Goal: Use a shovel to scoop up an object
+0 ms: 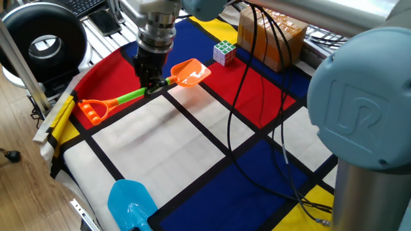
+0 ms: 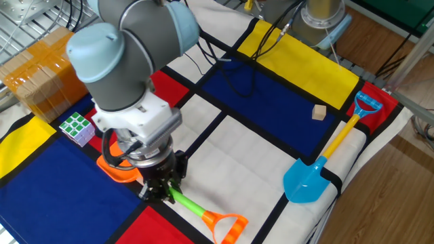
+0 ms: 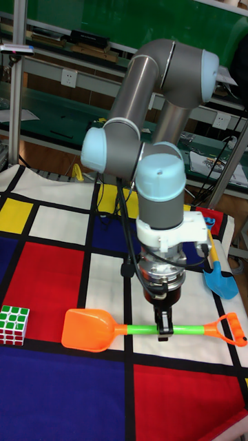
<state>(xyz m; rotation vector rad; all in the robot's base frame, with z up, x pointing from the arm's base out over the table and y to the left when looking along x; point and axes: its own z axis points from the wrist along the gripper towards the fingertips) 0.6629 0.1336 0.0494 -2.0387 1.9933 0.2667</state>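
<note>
My gripper (image 1: 153, 86) is shut on the lime-green shaft of the shovel (image 1: 190, 72), roughly at mid-length. In the tall fixed view the gripper (image 3: 164, 331) points straight down and the shovel (image 3: 88, 329) lies level, orange blade to the left and D-handle to the right. The object, a small Rubik's cube (image 1: 224, 52) with green and white faces, sits on the cloth a short way beyond the blade tip, apart from it. The cube (image 3: 14, 324) is left of the blade here. In the other fixed view the cube (image 2: 76, 127) is up-left of the gripper (image 2: 166, 195), and the arm partly hides the shovel (image 2: 227, 226).
A brown cardboard box (image 1: 271, 35) stands just behind the cube. A light-blue shovel (image 2: 319, 169) lies at the cloth's edge, with a small wooden block (image 2: 319, 112) near it. Black cables (image 1: 257, 96) trail across the cloth. A black round device (image 1: 45, 42) sits off the table's corner.
</note>
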